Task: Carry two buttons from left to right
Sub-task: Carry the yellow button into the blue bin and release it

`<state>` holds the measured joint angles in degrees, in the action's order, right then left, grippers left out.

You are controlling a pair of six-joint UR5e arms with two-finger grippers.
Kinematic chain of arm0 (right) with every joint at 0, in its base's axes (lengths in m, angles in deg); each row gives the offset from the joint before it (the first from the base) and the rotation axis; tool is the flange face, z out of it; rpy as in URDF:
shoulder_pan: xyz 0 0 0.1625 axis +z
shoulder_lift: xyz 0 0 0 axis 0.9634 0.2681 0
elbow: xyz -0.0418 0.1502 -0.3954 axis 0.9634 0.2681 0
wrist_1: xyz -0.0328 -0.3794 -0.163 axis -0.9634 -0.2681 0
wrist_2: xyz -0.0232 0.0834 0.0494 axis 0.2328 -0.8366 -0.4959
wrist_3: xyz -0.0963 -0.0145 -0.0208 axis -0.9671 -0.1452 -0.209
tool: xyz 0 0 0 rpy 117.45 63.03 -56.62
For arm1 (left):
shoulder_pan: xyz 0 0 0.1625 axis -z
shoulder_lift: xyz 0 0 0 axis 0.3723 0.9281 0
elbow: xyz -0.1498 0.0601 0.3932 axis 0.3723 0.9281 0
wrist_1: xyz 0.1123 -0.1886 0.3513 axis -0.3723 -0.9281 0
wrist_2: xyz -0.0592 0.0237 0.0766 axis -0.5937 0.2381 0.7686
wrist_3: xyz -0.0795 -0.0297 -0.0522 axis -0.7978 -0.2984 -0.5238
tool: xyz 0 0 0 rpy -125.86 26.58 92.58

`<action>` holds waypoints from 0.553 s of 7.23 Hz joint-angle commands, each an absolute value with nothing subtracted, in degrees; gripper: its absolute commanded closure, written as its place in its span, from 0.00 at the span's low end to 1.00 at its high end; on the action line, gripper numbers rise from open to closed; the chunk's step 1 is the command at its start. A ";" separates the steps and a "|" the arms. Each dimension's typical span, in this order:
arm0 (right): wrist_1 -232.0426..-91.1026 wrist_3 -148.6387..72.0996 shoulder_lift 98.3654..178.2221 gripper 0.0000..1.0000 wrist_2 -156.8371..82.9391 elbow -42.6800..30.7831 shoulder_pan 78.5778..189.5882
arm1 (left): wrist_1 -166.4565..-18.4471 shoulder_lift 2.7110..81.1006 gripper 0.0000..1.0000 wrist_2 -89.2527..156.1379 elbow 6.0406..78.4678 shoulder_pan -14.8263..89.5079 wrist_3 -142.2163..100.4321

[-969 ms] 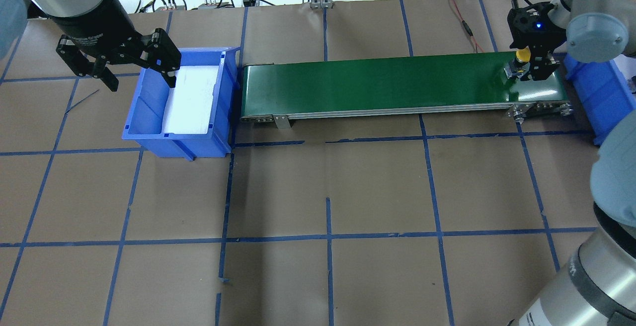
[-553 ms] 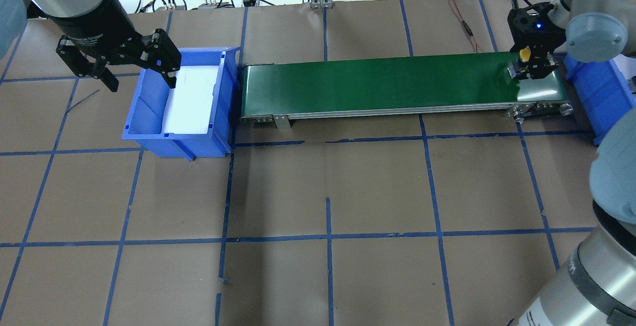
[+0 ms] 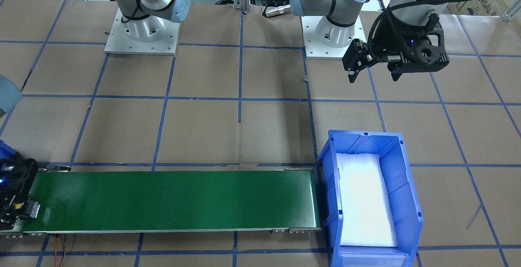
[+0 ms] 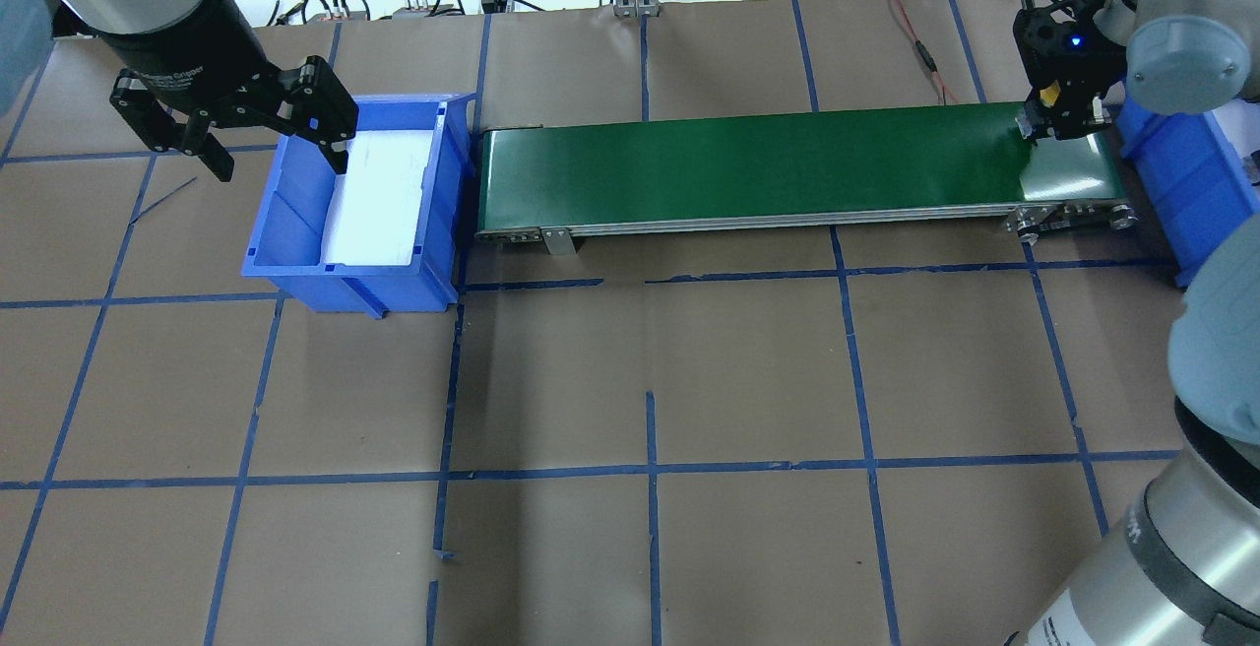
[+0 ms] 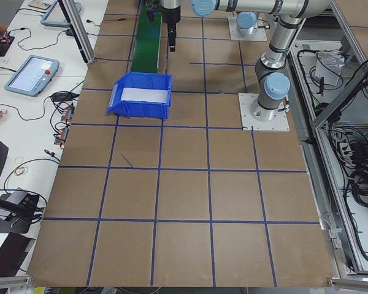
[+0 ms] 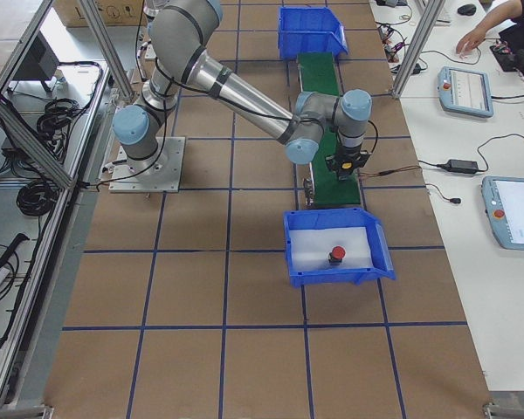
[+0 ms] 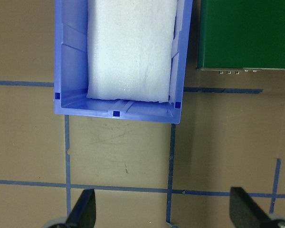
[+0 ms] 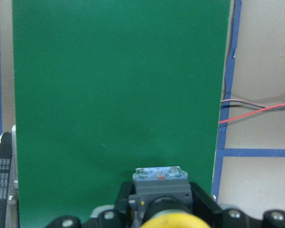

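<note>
Yellow button (image 8: 166, 219) is clamped between the fingers of the right gripper (image 4: 1055, 119), over the right end of the green belt (image 4: 768, 163). Red button (image 6: 336, 255) is seen lying in the right bin (image 6: 332, 278). The left gripper (image 3: 373, 77) is held wide open, empty, beside the left bin (image 3: 403, 185).

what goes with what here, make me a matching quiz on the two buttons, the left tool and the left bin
Things
1. yellow button
2. red button
3. left tool
4. left blue bin

States
a. holds only a white foam pad
b. open, hovering over the table
c. gripped by the right tool above the end of the green conveyor belt
d. lying in the right blue bin

Pairs: 1-c, 2-d, 3-b, 4-a
</note>
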<state>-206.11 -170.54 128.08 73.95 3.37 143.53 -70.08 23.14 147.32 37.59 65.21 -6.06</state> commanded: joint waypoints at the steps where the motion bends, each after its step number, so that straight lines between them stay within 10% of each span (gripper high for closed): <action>1: -199.38 -176.03 129.05 0.89 76.24 11.07 141.62 | -70.04 23.19 0.00 147.17 37.85 65.16 -5.90; 4: -199.44 -187.99 127.56 0.90 76.08 13.13 128.89 | -70.39 22.93 0.00 147.43 38.21 65.16 -5.99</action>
